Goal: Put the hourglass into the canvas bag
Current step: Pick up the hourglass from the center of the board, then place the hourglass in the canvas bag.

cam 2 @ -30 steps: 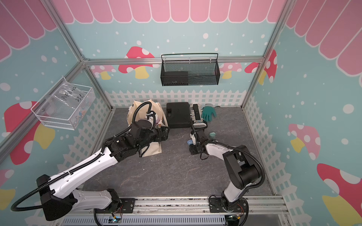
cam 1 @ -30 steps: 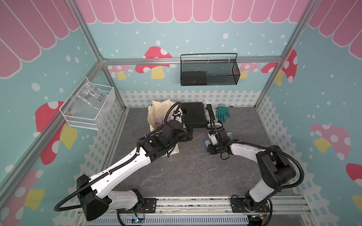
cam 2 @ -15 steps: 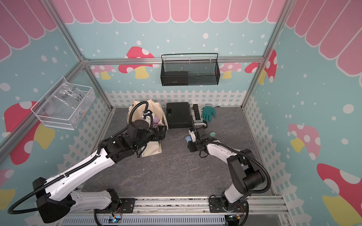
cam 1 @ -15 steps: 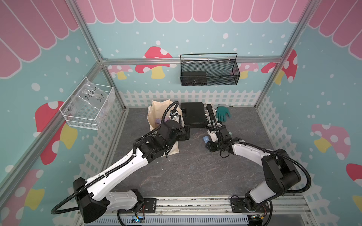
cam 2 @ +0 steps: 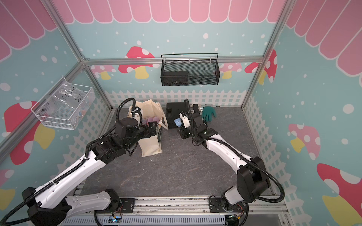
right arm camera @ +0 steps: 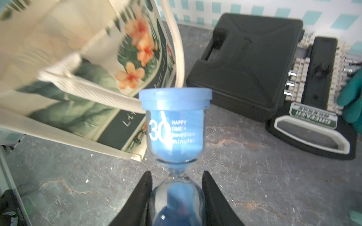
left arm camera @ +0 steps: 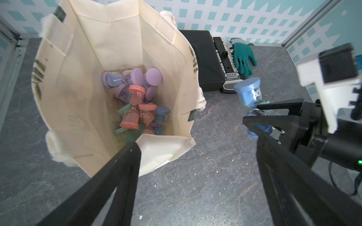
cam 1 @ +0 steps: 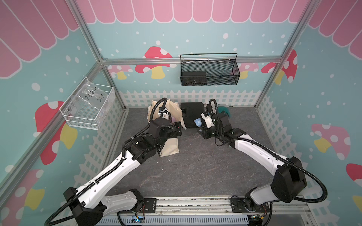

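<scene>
In both top views the canvas bag (cam 1: 170, 145) stands open-mouthed at centre-left, with bare desk (cam 1: 195, 166) below it. At centre the right hand (cam 1: 201, 129) is clamped on the blue hourglass (cam 1: 198, 122), just clear of the bag's rim.

Left wrist view: the left hand (left arm camera: 193, 135) is spread wide, one finger at the bag's lower rim.

Right wrist view: the hourglass rises from bottom centre, the bag at upper left and the black case (right arm camera: 244, 64) at upper right.

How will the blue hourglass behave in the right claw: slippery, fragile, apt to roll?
The blue hourglass is likely fragile: clear glass bulbs, thin neck. Probably slippery: the right claw pinches smooth curved glass near the waist. Round caps suggest it would roll if laid down.
</scene>
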You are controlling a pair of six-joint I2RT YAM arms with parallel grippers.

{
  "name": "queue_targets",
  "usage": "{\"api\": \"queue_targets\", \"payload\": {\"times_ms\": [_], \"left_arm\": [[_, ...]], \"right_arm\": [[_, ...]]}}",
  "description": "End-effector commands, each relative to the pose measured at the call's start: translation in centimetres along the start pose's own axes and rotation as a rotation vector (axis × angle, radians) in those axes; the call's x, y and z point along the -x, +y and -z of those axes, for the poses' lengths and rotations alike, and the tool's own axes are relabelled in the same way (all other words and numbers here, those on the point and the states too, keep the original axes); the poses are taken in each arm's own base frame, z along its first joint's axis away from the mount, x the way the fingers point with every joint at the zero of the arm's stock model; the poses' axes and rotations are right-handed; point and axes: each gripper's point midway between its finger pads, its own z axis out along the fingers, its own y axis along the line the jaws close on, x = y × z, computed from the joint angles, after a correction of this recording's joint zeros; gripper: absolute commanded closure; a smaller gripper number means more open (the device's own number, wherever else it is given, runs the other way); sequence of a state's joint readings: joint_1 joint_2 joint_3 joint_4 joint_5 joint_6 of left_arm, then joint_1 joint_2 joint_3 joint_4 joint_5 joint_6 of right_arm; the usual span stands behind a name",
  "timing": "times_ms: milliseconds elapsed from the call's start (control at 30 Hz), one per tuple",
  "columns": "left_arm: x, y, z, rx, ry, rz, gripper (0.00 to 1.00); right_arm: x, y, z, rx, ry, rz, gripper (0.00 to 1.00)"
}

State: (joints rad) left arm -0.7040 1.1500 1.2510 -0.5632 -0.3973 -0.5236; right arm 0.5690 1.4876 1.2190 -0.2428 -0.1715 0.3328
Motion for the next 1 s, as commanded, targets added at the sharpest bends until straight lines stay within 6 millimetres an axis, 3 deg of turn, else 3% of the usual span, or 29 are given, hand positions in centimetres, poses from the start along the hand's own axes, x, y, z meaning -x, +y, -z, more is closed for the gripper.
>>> {"api": "queue_targets", "payload": {"times_ms": [0,233,467,667,967], "left_arm": [[1.5,1.2,1.3,0.031,-0.034,-0.003,0.09],[1.8,3.0,1.5,0.080,-0.037,0.005,0.09],[1.7,4.5,1.3,0.114,-0.038,0.023,0.08],[1.5,5.7,1.2,0.144,-0.040,0.043,0.08],[0.7,7.0,0.6,0.161,-0.030,0.070,0.08]], "right_arm": [[3.5,2.6,0.4,0.047,-0.069,0.048,0.86],[9.2,6.8,0.4,0.107,-0.177,0.125,0.86],[12.2,10.2,-1.9,0.168,-0.218,0.186,0.86],[13.1,12.7,-4.9,0.215,-0.215,0.235,0.86],[11.1,13.4,-11.2,0.211,-0.140,0.294,0.85]]}}
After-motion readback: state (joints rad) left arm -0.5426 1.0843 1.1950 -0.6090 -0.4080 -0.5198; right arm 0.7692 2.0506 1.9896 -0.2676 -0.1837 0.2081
